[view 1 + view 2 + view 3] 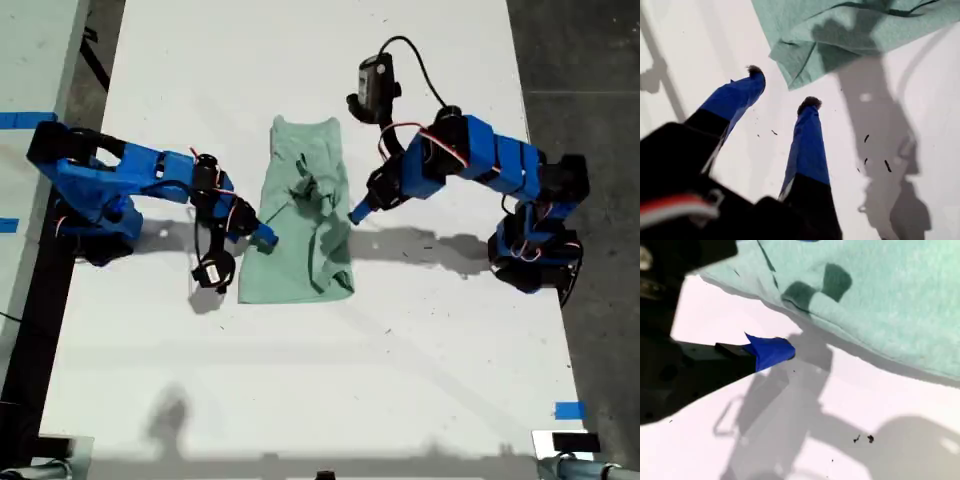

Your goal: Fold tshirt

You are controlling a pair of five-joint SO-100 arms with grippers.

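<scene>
**Bright overhead light, soft wrist views**

The white matte tabletop [300,380] is brightly lit, nearly washed out in the exterior view. Grey arm shadows fall softly across it. Both wrist views are slightly blurred, and the dark gripper bodies close to the lens are out of focus.

I am seeing a white table [300,380] lying under everything, blue tape [569,410] sitting near its edge at the exterior view's lower right, dark specks [875,150] dotting it.
</scene>
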